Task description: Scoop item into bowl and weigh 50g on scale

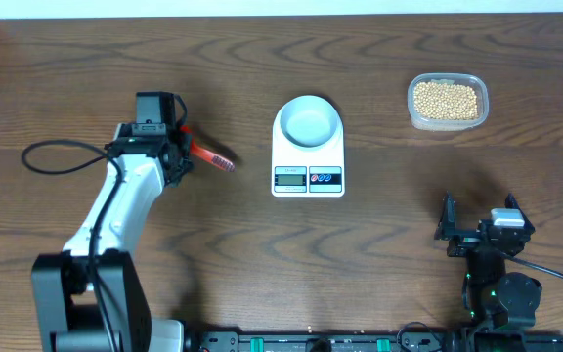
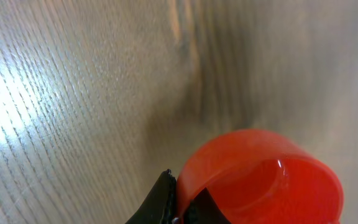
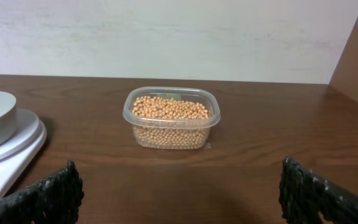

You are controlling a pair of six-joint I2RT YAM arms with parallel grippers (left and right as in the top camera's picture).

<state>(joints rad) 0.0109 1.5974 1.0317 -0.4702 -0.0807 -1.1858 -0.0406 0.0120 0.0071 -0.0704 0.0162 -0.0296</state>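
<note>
Dark wooden table [image 1: 86,78]: left gripper [image 1: 186,145] clamps a red scoop [image 1: 208,154]; right gripper [image 1: 479,210] gapes near the front-right corner. Scooping not begun; next, reach the back-right soybeans [image 1: 446,99].

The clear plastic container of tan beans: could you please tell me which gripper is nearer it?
Right. The right gripper faces the clear plastic container from nearby; the left gripper, holding a red plastic scoop, is beyond the white scale.
</note>
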